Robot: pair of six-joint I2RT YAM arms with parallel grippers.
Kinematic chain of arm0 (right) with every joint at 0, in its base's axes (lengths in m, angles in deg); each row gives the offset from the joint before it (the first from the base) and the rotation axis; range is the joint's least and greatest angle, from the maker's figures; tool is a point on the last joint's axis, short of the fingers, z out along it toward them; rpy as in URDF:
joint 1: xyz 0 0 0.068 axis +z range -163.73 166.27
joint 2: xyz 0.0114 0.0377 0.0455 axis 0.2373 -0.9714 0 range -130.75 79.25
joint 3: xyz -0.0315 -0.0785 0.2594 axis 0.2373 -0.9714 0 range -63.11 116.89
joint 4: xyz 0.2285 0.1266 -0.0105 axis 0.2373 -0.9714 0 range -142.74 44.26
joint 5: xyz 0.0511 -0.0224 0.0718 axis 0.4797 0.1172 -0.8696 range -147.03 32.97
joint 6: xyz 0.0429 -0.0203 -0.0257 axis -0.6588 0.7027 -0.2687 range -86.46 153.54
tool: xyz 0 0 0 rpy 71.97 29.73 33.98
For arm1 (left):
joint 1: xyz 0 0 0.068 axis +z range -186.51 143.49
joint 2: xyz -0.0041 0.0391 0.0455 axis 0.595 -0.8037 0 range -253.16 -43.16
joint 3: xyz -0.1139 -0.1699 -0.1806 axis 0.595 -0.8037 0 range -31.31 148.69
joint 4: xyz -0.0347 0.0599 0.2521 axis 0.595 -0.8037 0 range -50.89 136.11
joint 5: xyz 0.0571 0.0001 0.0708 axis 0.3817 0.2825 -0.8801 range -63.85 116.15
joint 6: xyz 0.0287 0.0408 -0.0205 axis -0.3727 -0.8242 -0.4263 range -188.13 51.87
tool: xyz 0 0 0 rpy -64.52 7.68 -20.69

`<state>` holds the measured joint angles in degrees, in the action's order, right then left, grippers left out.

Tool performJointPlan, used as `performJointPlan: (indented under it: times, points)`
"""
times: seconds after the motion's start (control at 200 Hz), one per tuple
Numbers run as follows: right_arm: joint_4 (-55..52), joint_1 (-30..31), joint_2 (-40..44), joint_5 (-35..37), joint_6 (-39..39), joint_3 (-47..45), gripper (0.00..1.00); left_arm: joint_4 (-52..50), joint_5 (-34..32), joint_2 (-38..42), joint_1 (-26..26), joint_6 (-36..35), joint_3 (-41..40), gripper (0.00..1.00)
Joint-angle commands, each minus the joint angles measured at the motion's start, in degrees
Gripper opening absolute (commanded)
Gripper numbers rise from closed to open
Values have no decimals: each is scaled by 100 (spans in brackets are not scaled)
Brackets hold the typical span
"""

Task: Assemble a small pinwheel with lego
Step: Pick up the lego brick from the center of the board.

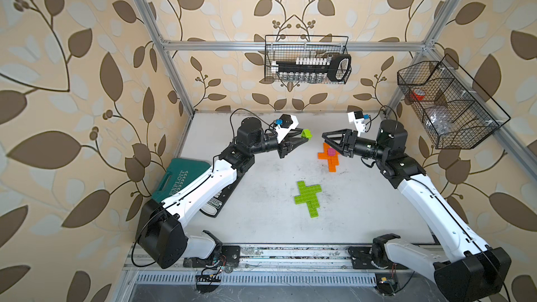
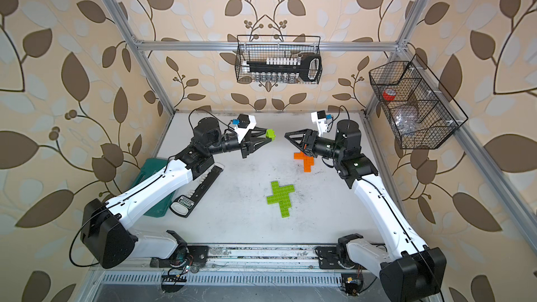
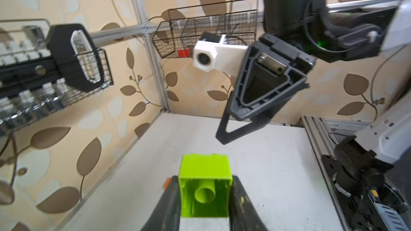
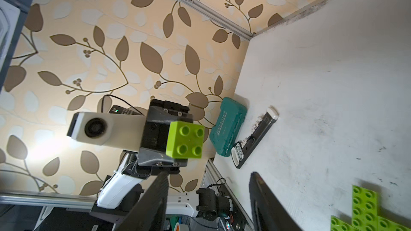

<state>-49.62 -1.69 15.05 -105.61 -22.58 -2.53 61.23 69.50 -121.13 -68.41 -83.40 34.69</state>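
- Table [image 1: 261,222]: white, scuffed; carries all loose stock.
- Lime cross [image 1: 307,199] [image 2: 280,198]: oblong lime bricks joined into a four-armed pinwheel shape; flat on the table, studs up, nearest the front; part of it shows in the right wrist view [image 4: 364,207]; no square brick on its middle.
- Case [image 1: 177,180]: teal, at the left edge, partly under the left arm; not part of the job.
- Bit rack [image 2: 197,190]: black, just beside the case; idle.
- Orange cross [image 1: 329,161] [image 2: 305,161]: same shape in orange, farther back and to the right; well apart from the lime cross; partly hidden by the right arm.
- Pink brick [image 1: 330,151]: small; appears to sit on the orange cross's middle, though the claw above hides much of it.
- Left claw [image 1: 303,137] [image 2: 268,137]: raised off the table, clamped on the green brick.
- Green brick [image 1: 307,134] [image 3: 204,187] [image 4: 185,140]: small, square, four studs; in the air between the arms; studs point sideways at the right claw, hollow side toward the left wrist.
- Right claw [image 1: 324,136] [image 4: 209,173]: raised, facing the green brick, near but apart from it; fingers spread, nothing between them.
- Back basket [image 1: 306,59], side basket [image 1: 444,106]: wire, hung on the frame; untouched.
- Step, as judged: orange wheel capped; lime wheel awaits its hub.
- Next move, as judged: turn the green brick studs-up, by wrist roll or by handing it to the right claw; then centre it over the lime cross and press straight down, lest the cross slide.
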Motion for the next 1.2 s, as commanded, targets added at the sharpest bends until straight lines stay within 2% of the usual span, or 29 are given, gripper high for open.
performJointPlan:
  times: [0.0,0.095,0.205,0.37,0.54,0.76,1.01,1.195]
  points:
    - [686,10,-39,-565,-559,316,57,646,1315,-193,140,-564,532,0]
    - [1063,9,-4,-697,-857,318,61,1116,1860,-400,285,-349,781,0]
    - [1469,7,-36,-843,-1143,322,62,923,2089,-685,288,-444,1203,0]
    - [1928,86,-29,-951,-1340,384,63,914,2169,-754,283,-457,1375,0]
    - [1598,313,-177,-855,-1281,517,63,811,2210,-754,284,-512,1363,0]
    - [1598,525,-307,-791,-1350,481,60,720,2212,-704,281,-589,1369,0]
    - [1902,668,-336,-686,-1650,372,47,780,2256,-665,288,-600,1338,0]
    - [2100,669,-295,-620,-1840,278,44,808,2292,-649,281,-584,1328,0]
